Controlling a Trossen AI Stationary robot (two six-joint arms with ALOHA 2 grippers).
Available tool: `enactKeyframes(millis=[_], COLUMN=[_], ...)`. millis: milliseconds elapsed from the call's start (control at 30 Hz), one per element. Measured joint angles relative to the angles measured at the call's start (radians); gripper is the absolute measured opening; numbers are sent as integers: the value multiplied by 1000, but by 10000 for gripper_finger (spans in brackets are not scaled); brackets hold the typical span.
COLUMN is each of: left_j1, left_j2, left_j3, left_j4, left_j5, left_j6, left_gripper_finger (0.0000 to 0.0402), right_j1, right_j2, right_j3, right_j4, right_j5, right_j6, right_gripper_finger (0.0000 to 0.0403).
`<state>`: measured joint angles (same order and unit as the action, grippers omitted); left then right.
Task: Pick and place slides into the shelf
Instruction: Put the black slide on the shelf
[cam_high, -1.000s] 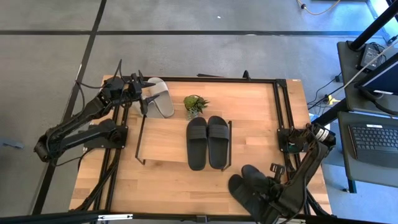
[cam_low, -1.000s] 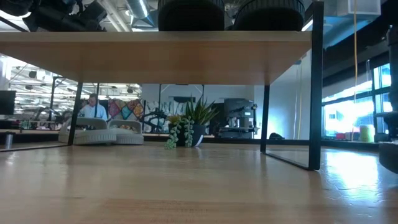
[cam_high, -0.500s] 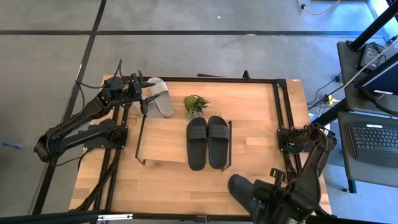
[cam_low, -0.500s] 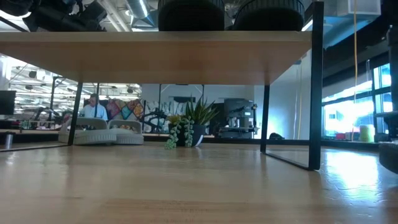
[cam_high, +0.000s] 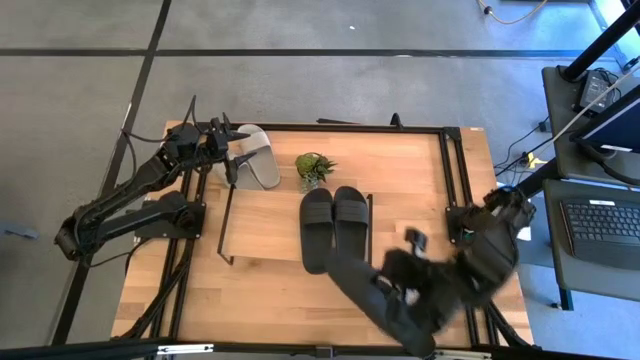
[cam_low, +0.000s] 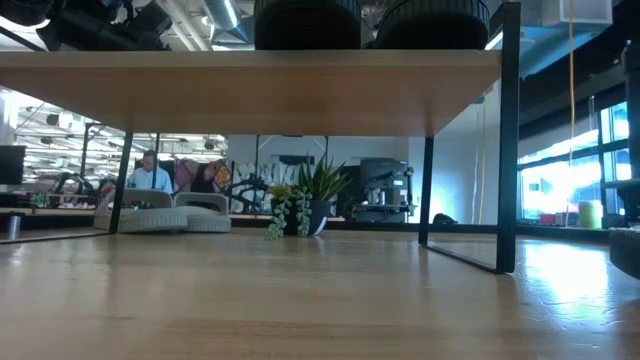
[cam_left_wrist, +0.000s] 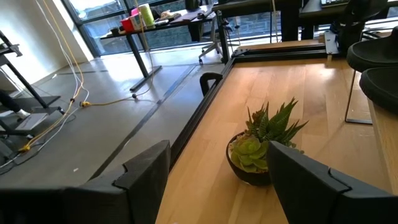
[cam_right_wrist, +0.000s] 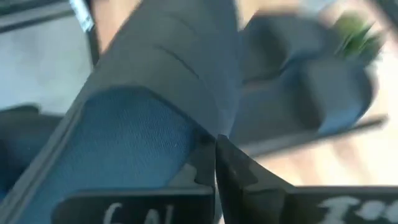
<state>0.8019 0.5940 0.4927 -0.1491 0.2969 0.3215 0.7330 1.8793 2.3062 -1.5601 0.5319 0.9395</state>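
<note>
Two black slides (cam_high: 318, 230) (cam_high: 350, 228) lie side by side on the shelf (cam_high: 265, 225) at the table's middle. From the low view, under the shelf board (cam_low: 250, 90), their heels (cam_low: 305, 20) show above it. Two grey-white slides (cam_high: 258, 155) (cam_low: 160, 213) rest flat on the table at the far left. My left gripper (cam_high: 238, 153) (cam_left_wrist: 217, 180) is open and hovers by them, facing the potted plant (cam_left_wrist: 261, 149). My right gripper (cam_high: 400, 285) is shut on a blurred black slide (cam_high: 350, 280) (cam_right_wrist: 161, 93) near the shelf's near right corner. My right gripper is shut on a black slide, whose ridged strap (cam_right_wrist: 186, 56) and inner face fill the right wrist view just above one finger (cam_right_wrist: 249, 180). The slide itself hides the exact place of the hold. In the high view it is off the table, reaching left from the gripper.
The potted plant (cam_high: 313, 168) (cam_low: 305, 205) stands just beyond the shelf's far edge. Black rails (cam_high: 450, 180) frame the tabletop. Bare wood lies on the shelf's left half and along the table's near left (cam_high: 250, 295). Desks with a laptop (cam_high: 600, 220) stand to the right.
My right arm has swung from the table's near right corner toward the left and the far side, up to the shelf's near right corner. It carries the black slide up off the table, fast enough to blur. The left arm has kept still.
</note>
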Motion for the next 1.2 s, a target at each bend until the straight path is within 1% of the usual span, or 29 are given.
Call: enactKeyframes(millis=[67,233,333,433,533,600,733,900,967,1100,1200], left_j1=[0,0,0,0,0,0,0,0,-1,-27,-85], left_j2=[0,0,0,-1,-13,-22,-39,-54,-58,-67,-66], left_j3=[0,0,0,0,0,0,1,1,2,18,25], left_j4=[0,0,0,22,68,117,236,315,329,296,291], left_j5=[0,0,0,0,3,26,118,242,268,250,191], left_j6=[0,0,0,3,-2,-3,-7,-58,-54,30,123], left_gripper_finger=[257,257,257,257,257,257,257,257,257,257,257], right_j1=[-74,-249,-331,-400,-467,-512,-602,-681,-703,-737,-757], right_j2=[0,1,4,8,8,8,8,19,29,51,65], right_j3=[21,25,25,25,25,24,24,24,24,23,23], right_j4=[29,169,239,274,286,296,384,444,445,444,449], right_j5=[9,12,13,10,9,14,25,28,28,24,25], right_j6=[-99,-386,-524,-633,-688,-715,-767,-847,-866,-870,-876], right_gripper_finger=[1,1,0,1,1,1,1,1,1,1,1])
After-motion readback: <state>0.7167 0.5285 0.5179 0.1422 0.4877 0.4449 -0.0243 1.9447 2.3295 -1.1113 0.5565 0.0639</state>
